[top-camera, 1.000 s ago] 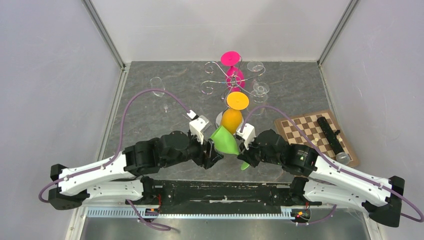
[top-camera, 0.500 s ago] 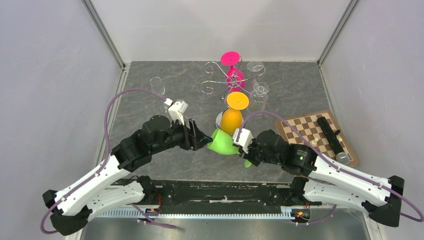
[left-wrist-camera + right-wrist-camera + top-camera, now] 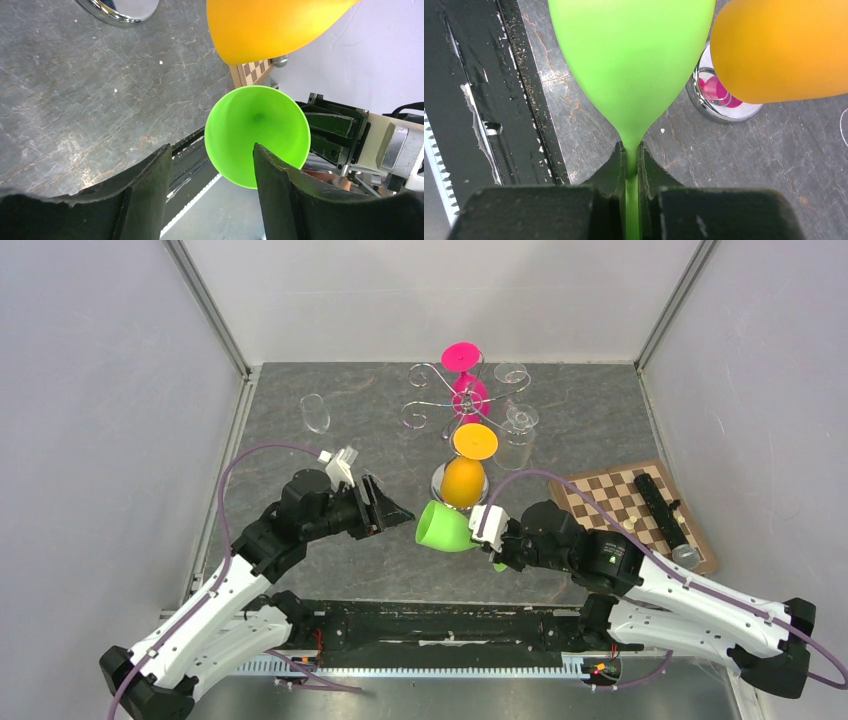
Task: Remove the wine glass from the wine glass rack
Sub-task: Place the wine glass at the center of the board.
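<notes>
Green wine glass [image 3: 445,528] is already off the wine glass rack [image 3: 120,9], tipped sideways just near-side of its base. Your right gripper [image 3: 629,157] pinches the stem. The left gripper [image 3: 392,508] is open and empty. Next, close the left gripper on the bowl's rim to take the glass over from the right gripper. A second ago the left gripper was at the bowl; it has now backed off.
</notes>
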Robot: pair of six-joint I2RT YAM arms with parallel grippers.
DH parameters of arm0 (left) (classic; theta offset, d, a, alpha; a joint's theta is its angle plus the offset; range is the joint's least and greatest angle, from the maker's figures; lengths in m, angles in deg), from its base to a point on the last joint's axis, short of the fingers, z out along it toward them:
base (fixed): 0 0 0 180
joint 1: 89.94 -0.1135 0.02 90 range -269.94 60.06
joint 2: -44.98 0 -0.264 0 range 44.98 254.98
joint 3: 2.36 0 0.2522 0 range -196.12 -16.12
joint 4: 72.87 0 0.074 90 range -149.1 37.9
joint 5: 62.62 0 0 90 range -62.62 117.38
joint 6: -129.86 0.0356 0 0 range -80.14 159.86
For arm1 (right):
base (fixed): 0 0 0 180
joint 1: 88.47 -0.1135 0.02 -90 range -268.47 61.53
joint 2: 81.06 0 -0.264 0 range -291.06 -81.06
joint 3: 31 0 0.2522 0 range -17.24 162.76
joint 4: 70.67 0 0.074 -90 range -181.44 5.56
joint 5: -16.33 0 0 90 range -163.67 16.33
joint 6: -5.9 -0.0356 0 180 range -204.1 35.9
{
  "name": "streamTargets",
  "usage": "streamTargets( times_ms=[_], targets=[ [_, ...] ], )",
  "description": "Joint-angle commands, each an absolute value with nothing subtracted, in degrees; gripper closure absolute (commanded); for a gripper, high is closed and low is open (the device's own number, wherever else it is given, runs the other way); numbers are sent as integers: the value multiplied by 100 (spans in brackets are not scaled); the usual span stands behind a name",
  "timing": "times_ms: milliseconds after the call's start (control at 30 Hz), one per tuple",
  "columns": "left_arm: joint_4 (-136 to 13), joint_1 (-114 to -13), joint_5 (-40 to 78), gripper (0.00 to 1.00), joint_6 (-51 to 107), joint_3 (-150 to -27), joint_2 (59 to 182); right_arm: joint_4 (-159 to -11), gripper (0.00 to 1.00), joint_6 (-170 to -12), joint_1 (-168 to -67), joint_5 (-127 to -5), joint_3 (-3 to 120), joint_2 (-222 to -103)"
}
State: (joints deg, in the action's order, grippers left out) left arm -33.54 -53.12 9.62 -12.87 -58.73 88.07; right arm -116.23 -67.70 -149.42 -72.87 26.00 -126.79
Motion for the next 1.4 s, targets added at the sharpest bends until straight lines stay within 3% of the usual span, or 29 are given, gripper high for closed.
streamTargets(
  times_ms=[0, 267, 600, 767, 1100, 1300, 1367],
  targets=[
    [-3864, -5443, 428, 34, -1750, -5745, 8692, -11295, 100, -6514, -14930, -7037, 2790, -12579],
    [-4161, -5521, 112, 34, -2019, -5404, 8680, -11062, 100, -6457, -14942, -6972, 2984, -12680],
    [-4274, -5588, -43, 41, -2135, -5220, 8630, -10894, 100, -6413, -15085, -6937, 3189, -12863],
    [-4312, -5618, -104, 51, -2150, -5164, 8596, -10834, 100, -6445, -15153, -7064, 3241, -13007],
    [-4250, -5650, -215, 98, -2082, -5155, 8599, -10721, 100, -6468, -15228, -7293, 3253, -13123],
    [-4115, -5654, -188, 98, -1984, -5231, 8585, -10645, 100, -6558, -15235, -7332, 3163, -13150],
    [-3843, -5654, -50, 98, -1816, -5369, 8586, -10645, 93, -6590, -15237, -7584, 3146, -13159]
  ],
)
